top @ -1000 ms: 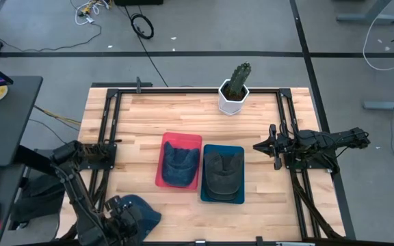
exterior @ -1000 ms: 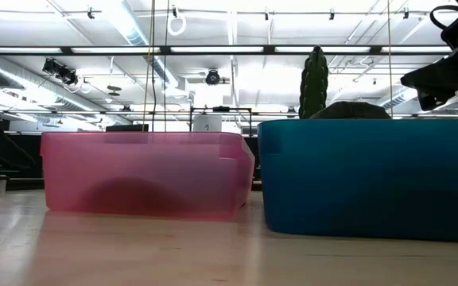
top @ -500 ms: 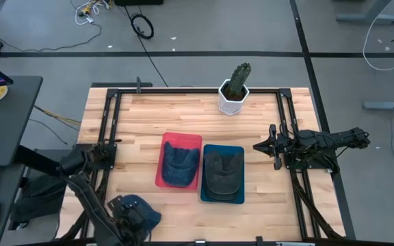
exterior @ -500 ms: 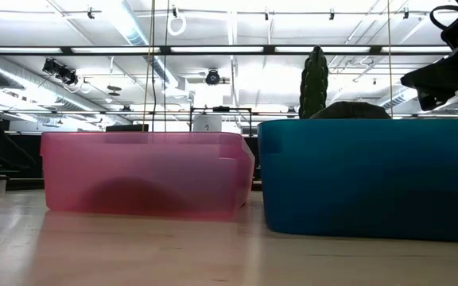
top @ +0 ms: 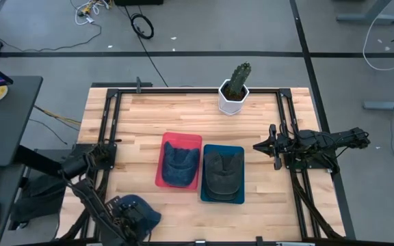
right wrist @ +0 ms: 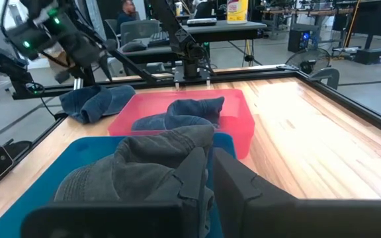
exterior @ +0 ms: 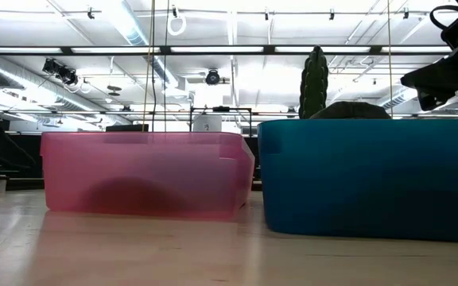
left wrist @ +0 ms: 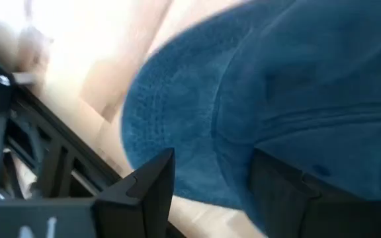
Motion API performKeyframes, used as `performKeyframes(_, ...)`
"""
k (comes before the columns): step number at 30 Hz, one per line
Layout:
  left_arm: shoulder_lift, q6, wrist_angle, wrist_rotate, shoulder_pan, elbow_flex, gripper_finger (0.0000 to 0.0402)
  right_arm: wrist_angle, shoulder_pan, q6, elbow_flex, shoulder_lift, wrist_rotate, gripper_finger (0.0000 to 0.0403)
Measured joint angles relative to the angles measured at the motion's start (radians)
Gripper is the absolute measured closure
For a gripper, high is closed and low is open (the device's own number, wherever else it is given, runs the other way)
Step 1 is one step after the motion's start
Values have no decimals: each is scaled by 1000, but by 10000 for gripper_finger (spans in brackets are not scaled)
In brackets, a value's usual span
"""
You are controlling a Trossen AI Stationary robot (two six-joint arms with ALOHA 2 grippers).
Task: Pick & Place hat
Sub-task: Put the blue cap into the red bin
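A blue hat lies on the table by its near-left corner; it fills the left wrist view. My left gripper is right at it, open, with the hat's brim and crown between its two fingers. A second blue hat sits in the pink bin, and a grey hat sits in the teal bin. My right gripper hovers shut at the table's right side, pointing toward the bins. My left gripper comes at the blue hat from the table's near-left corner, one finger beside the brim and the other against the crown side. I cannot tell whether the fingers touch the cloth. The hat rests on the table.
A cactus in a white pot stands near the far edge. Black frame rails run along the left, right and far sides. Bare wood lies between the bins and the far rail. The low view shows the pink bin and teal bin side by side.
My left arm has shifted, bringing its gripper down, closer onto the blue hat by the near edge. The hat has stayed where it was. The right arm has kept still.
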Motion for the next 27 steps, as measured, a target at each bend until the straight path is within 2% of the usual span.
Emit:
performKeyframes(5,-7,0,100,9,0,-89,211,0,0,0,0,0,0,367)
performKeyframes(12,-16,30,146,9,0,-102,221,0,0,0,0,0,0,367)
performKeyframes(15,-16,68,147,26,0,-102,266,0,0,0,0,0,0,367)
performKeyframes(19,-19,105,151,54,2,-99,376,0,0,0,0,0,0,367)
performKeyframes(27,-40,298,59,52,1,-10,393,0,0,0,0,0,0,367)
